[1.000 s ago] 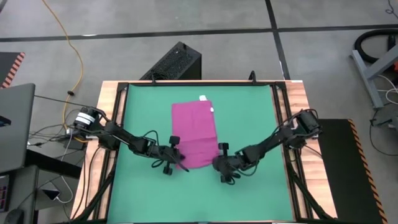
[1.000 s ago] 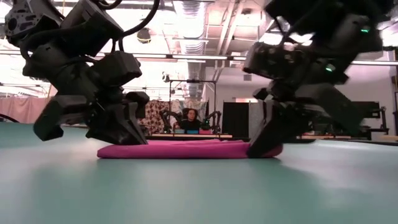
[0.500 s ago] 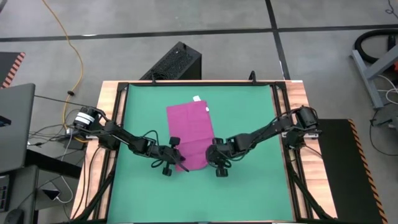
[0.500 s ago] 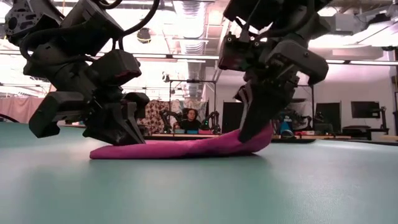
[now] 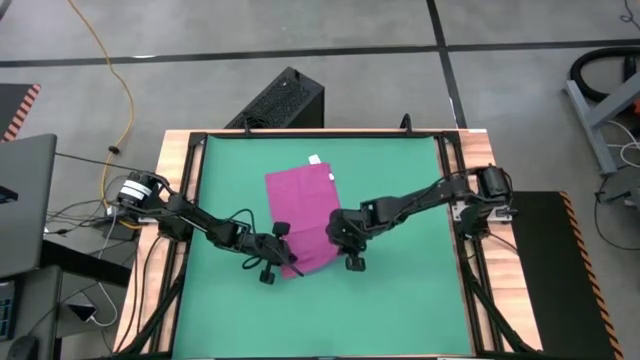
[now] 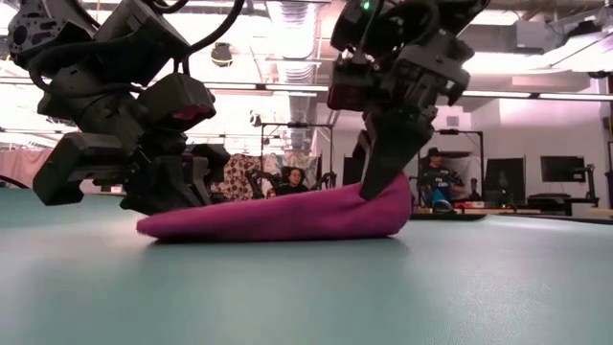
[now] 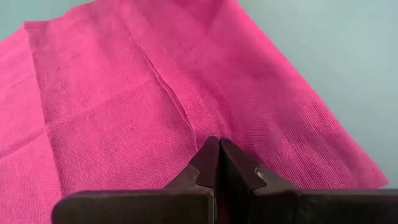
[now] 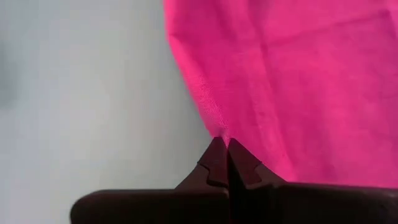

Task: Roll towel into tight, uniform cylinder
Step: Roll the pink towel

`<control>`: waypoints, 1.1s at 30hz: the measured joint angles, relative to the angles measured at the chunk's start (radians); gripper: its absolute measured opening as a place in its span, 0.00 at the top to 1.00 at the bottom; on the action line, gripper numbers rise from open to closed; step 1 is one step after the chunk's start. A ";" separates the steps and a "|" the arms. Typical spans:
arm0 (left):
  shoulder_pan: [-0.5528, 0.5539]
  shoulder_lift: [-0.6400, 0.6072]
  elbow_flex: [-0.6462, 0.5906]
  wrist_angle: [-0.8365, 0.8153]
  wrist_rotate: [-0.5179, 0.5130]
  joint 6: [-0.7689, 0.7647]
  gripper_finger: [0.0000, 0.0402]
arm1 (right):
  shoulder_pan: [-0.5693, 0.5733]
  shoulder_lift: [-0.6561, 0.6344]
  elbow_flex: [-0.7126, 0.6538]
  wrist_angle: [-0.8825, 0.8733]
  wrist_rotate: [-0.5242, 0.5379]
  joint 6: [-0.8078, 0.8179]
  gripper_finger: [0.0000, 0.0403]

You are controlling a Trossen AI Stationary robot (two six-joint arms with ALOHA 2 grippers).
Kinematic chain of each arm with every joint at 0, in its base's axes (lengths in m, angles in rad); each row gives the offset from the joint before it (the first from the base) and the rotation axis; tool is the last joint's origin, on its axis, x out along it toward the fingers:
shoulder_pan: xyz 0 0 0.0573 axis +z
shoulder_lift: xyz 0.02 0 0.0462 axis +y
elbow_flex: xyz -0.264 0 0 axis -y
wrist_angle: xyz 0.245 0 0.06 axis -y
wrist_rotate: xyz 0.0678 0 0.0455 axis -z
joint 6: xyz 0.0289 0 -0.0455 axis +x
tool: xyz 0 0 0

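Green mat (image 5: 400, 290) covers the counter. Towel (image 5: 300, 205) lies mid-mat, white tag (image 5: 316, 159) toward the far edge, near end bunched. Left claw (image 5: 285, 258) clamped on the towel's near-left corner, low on the mat. Right claw (image 5: 338, 232) clamped on the near-right corner, raised off the mat.

Two dark, jointed arms are showing black cabling; the left arm (image 5: 190, 220) is wearing a white-and-silver base collar.
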 joint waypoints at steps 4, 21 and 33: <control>0.000 0.000 0.000 0.000 0.001 0.000 1.00 | -0.036 0.001 0.000 0.004 -0.008 -0.029 0.99; 0.000 -0.001 0.000 0.001 0.003 0.000 1.00 | -0.111 0.026 -0.038 0.074 -0.011 -0.094 0.99; -0.010 -0.083 -0.006 -0.068 0.005 -0.038 1.00 | -0.112 0.131 -0.032 0.111 -0.012 -0.101 0.99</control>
